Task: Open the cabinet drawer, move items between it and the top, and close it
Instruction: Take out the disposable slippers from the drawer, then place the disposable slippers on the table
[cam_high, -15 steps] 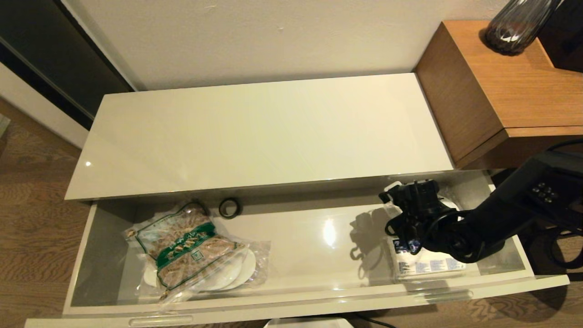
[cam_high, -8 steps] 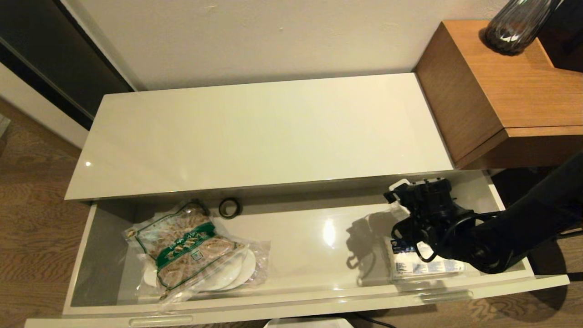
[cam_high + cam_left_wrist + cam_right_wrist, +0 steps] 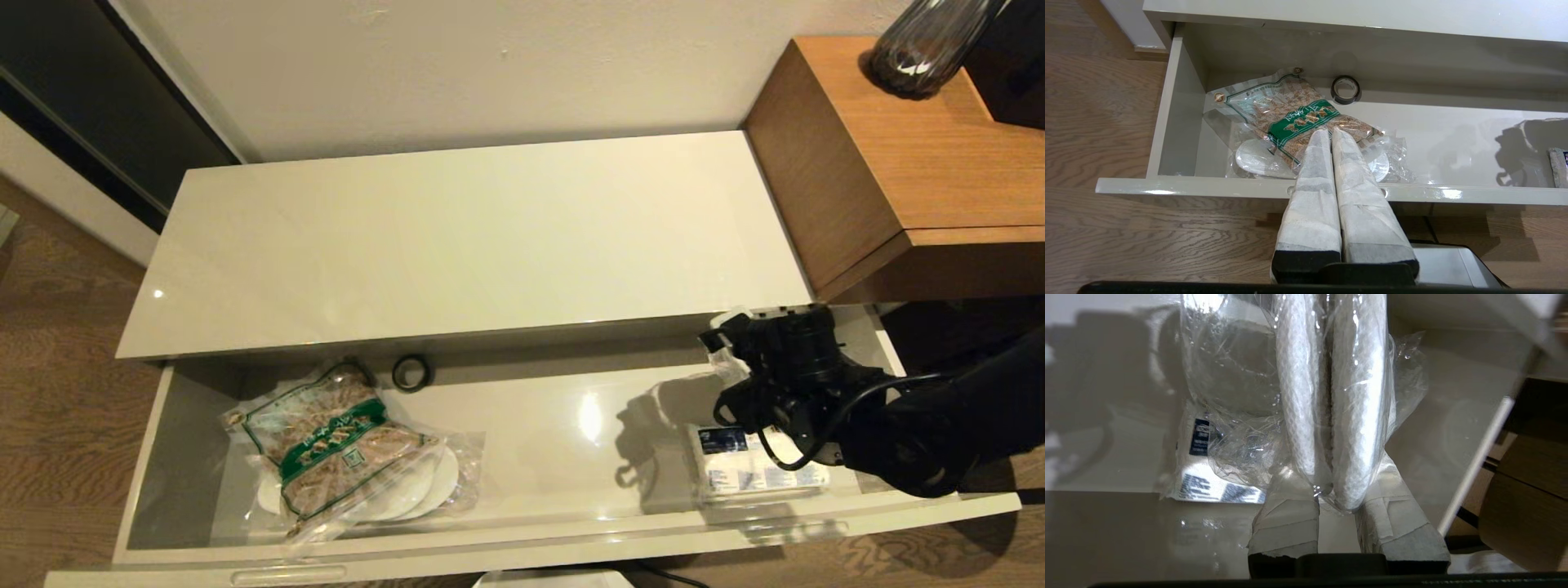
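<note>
Right gripper: jaws are clamping the clear-wrapped slippers above the drawer's right end.
Relation: cabinet top is lying just behind.
Left gripper: jaws are pressed together, holding nothing.

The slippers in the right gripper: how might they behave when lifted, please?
Probably light and floppy: the slippers look thin and flat. Their loose, glossy wrap may slip, as the right gripper pinches one end. The left gripper hangs shut before the drawer.
</note>
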Controlling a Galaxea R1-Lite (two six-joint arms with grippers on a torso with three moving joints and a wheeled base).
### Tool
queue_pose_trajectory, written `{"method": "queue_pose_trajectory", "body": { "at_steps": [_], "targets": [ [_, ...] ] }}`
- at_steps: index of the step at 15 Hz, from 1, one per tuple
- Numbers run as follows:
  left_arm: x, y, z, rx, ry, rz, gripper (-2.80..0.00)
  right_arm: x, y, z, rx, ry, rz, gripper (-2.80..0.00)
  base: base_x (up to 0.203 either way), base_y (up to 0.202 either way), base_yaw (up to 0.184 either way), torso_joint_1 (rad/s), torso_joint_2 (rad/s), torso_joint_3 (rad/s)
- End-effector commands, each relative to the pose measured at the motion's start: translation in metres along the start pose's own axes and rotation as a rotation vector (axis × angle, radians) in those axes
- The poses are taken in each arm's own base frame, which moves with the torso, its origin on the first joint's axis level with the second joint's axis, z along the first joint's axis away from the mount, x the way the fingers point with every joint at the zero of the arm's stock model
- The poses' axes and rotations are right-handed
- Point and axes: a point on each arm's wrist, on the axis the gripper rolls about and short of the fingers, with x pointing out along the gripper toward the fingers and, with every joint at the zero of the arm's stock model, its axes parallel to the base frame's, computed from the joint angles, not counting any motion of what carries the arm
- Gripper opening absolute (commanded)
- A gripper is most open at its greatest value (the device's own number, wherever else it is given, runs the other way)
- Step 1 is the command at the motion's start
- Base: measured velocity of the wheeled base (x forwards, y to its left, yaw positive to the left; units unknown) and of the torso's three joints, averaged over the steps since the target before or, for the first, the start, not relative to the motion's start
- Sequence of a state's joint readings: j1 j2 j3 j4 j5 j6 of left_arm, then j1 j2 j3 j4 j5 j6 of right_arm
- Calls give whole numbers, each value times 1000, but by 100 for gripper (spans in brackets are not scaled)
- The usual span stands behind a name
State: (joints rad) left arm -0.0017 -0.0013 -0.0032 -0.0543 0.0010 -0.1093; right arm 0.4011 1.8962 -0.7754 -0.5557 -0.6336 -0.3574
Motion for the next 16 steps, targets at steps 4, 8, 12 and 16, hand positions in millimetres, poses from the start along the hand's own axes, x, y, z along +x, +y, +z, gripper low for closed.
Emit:
{"method": "queue_pose_trajectory", "body": {
  "at_steps": [4,8,12,16],
  "targets": [
    [0,0,0,-1,0,2,-280,-38,-31,14,38,-54,-43,-280,0,0,0,0,0,0],
    [0,0,0,-1,0,1,-280,-76,-55,36,51,-101,-43,-280,0,0,0,0,0,0],
    [0,0,0,-1,0,2,-280,-118,-84,82,88,-194,-36,-280,0,0,0,0,0,0],
    [0,0,0,-1,0,1,-280,-160,-115,133,137,-296,-21,-280,0,0,0,0,0,0]
  ]
}}
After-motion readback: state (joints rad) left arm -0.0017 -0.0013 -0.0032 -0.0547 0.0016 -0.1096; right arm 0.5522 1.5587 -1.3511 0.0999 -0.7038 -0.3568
